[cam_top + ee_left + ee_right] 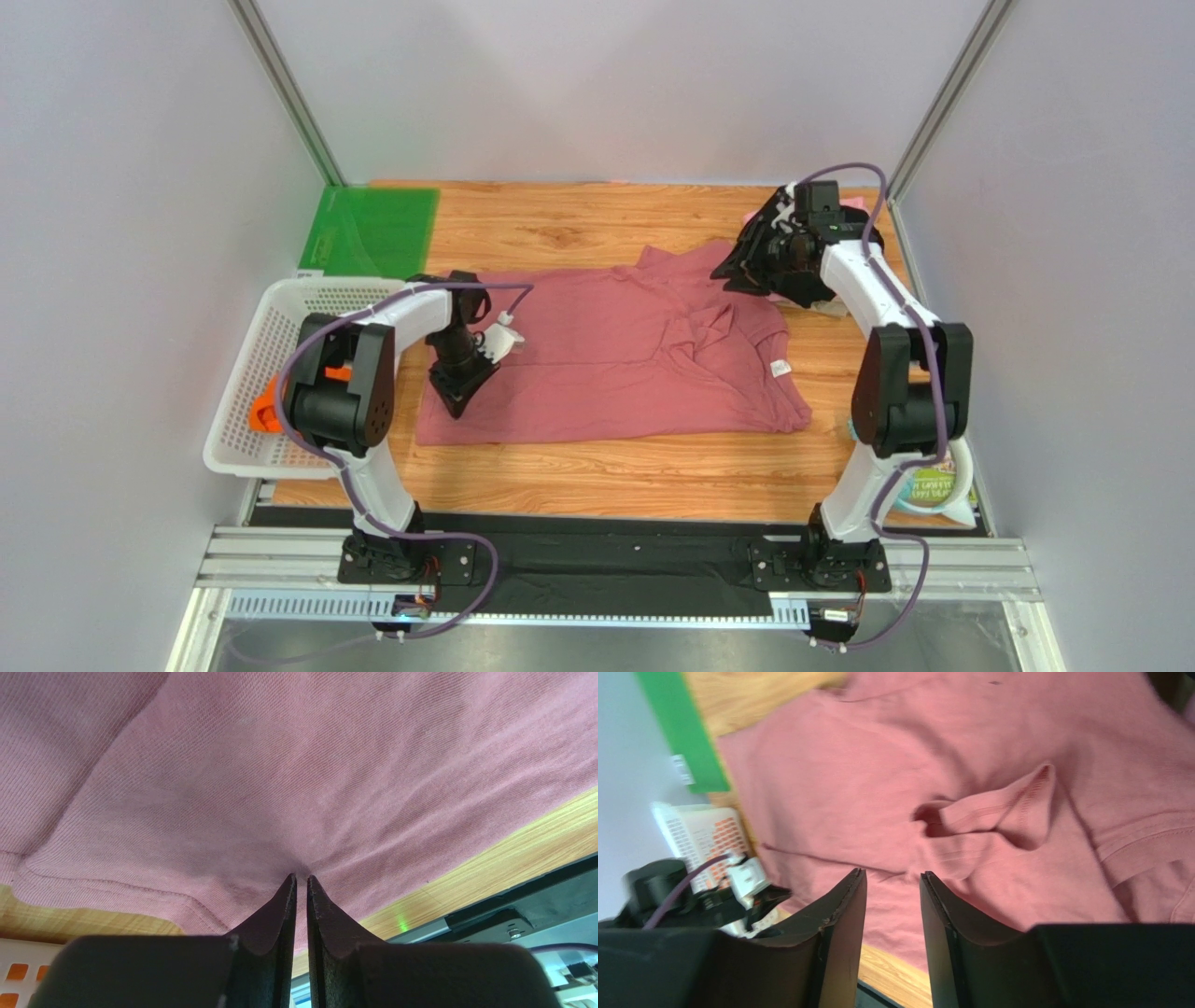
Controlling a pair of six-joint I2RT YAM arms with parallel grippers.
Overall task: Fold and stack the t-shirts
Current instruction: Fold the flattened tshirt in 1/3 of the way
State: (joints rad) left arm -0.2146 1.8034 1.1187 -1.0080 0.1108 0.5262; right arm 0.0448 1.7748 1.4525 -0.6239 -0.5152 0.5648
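The dusty-rose t-shirt (617, 357) lies spread across the middle of the wooden counter (617, 483), its white neck label (780, 368) toward the right edge. We see the left fingers (277, 913) pressed nearly together on a small pucker of its cloth near the left hem. The right fingers (843, 910) hang parted and empty over the shirt's far right corner, near a rumpled sleeve (1011, 812). In the white mesh basket (239, 455) just left of the shirt lies something orange (264, 416) — perhaps another shirt, though we cannot be sure.
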